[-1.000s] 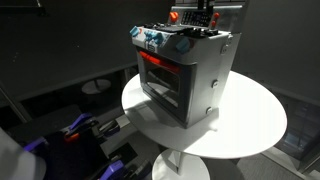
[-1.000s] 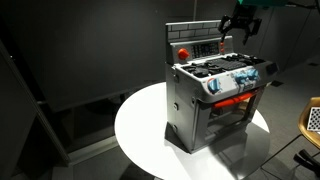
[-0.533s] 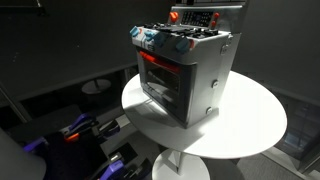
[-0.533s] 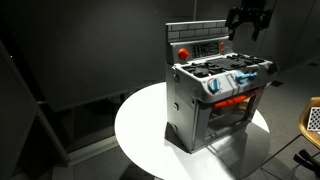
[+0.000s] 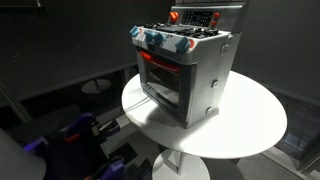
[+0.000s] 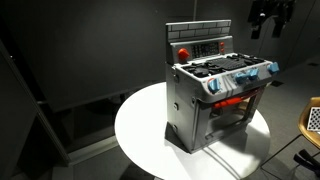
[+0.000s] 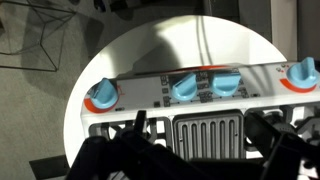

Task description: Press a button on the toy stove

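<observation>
The toy stove [image 5: 187,78] is a boxy silver-grey oven with a red handle above a dark front window. It has blue and red knobs and a raised back panel with red parts. It stands on a round white table [image 5: 252,122] and shows in both exterior views [image 6: 213,100]. My gripper [image 6: 270,16] hangs open and empty in the air, above and beside the stove's back panel, touching nothing. It is out of frame in an exterior view. In the wrist view the stove's knob row [image 7: 200,86] and burner grate lie below my open fingers [image 7: 203,126].
The table [image 6: 140,125] has bare white surface around the stove. Dark walls surround the scene. Blue and red clutter [image 5: 85,130] lies on the floor beside the table. A pale basket-like object [image 6: 312,118] sits at the frame edge.
My gripper has risen up and away from the stove's back panel over the last second, leaving one exterior view entirely. The stove has not moved.
</observation>
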Controlling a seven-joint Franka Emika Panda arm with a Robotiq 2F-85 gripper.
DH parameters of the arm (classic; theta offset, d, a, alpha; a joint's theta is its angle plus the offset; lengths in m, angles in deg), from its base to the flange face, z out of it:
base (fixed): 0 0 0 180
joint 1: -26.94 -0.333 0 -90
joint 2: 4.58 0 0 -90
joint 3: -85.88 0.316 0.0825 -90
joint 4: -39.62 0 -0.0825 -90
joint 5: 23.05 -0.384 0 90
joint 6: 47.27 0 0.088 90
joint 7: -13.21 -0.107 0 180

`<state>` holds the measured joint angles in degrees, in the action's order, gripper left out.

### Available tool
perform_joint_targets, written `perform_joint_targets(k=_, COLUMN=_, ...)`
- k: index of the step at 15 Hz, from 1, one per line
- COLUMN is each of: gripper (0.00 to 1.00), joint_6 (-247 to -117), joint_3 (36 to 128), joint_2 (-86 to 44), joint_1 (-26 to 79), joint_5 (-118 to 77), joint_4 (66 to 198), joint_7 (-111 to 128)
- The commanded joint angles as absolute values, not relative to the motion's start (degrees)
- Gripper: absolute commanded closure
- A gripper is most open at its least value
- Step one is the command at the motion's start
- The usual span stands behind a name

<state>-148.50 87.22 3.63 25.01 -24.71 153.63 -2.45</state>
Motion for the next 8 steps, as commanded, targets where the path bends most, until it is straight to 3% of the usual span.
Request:
perform_joint_targets(k=1, gripper=0.0, joint_6=-146.12, joint_3=87.82, joint_2=9.39, joint_1=25.18, joint_5=-23.88, joint_4=157.75, joint_7=1.02)
perform_joint_targets(k=8, gripper=0.0, joint_6=-145.6, joint_3=88.34, joint_2=10.48, joint_1=25.43, joint_5=-24.64, joint_4=158.42, joint_7=1.53)
